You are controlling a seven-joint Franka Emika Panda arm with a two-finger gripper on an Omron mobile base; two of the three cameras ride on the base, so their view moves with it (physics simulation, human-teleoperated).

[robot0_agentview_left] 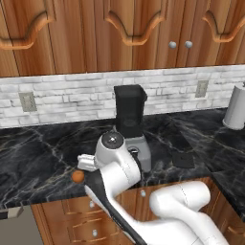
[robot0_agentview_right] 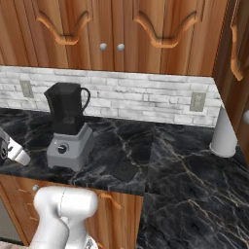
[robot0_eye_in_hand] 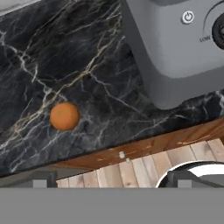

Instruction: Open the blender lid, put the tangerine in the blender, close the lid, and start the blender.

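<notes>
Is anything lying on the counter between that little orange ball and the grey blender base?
No. In the hand view, only bare black marble counter separates the tangerine from the blender.

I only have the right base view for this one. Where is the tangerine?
Observer: The tangerine lies on the counter near its front edge, left of the blender.
Operator: Is the gripper holding it?
Observer: No. In the hand view the gripper is open, and the tangerine sits apart from both fingertips.
Operator: Anything on the blender's base besides the knob?
Observer: The hand view shows a small power button beside the knob.
</notes>
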